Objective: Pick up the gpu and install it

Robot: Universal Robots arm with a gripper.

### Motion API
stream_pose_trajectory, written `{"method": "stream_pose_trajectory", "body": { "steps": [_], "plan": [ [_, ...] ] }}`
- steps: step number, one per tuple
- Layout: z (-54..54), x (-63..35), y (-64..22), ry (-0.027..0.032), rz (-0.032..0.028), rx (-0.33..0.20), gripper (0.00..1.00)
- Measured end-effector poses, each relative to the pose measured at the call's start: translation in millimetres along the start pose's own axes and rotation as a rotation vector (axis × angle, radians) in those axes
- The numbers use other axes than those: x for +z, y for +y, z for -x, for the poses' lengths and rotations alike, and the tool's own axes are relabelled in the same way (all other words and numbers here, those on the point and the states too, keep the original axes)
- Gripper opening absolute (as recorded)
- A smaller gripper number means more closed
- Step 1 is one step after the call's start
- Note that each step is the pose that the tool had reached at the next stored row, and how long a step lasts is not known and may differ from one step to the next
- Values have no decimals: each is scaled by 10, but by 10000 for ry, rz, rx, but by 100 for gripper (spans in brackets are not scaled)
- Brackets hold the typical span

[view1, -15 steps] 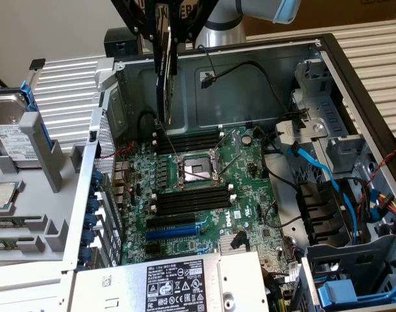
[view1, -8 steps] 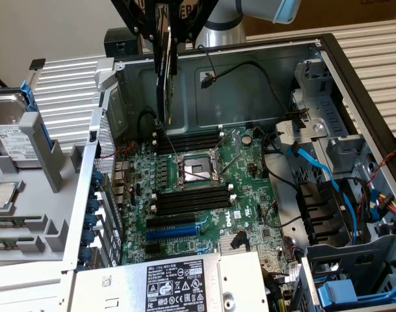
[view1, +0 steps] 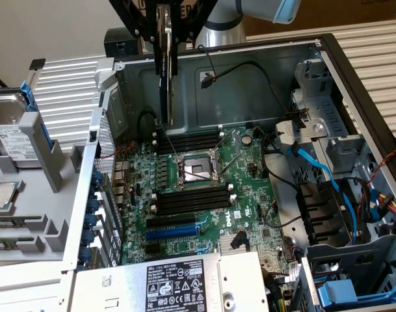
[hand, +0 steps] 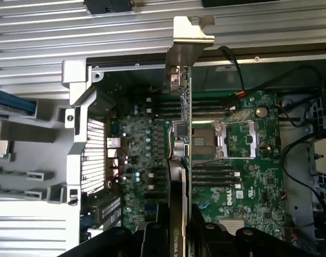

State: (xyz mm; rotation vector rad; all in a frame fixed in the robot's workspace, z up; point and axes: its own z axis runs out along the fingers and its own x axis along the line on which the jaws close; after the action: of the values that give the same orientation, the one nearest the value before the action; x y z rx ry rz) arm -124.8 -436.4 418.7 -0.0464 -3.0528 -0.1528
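Exterior view: my black gripper (view1: pixel 165 65) is clamped on the thin black gpu card (view1: pixel 167 97), above the open grey metal computer case (view1: pixel 250 84).
The gpu hangs on its edge over the large green motherboard (view1: pixel 204 195), above the black memory slots (view1: pixel 188 140) beside the silver processor socket (view1: pixel 194 170). In the wrist view its silver metal bracket (hand: pixel 187 40) is at the end far from my gripper.

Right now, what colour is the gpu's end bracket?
Silver, bare metal: the bracket on the gpu shows best in the wrist view.
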Motion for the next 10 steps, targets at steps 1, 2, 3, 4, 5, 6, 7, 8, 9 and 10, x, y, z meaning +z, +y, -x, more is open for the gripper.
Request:
{"method": "stream_pose_trajectory", "body": {
  "steps": [1,2,3,4,5,6,7,8,9,10],
  "plan": [
    [0,0,0,12,-15,-180,27],
    [-1,0,0,25,-31,-357,27],
    [0,0,0,38,-46,-538,27],
    [0,0,0,51,-61,-717,27],
    [0,0,0,65,-76,-895,27],
    [0,0,0,82,-94,-1091,27],
    [0,0,0,99,-108,-1268,27],
    [1,0,0,114,-123,-1437,27],
    [5,0,0,124,-134,-1557,27],
    [11,-1,0,125,-141,-1651,27]
  ]
}}
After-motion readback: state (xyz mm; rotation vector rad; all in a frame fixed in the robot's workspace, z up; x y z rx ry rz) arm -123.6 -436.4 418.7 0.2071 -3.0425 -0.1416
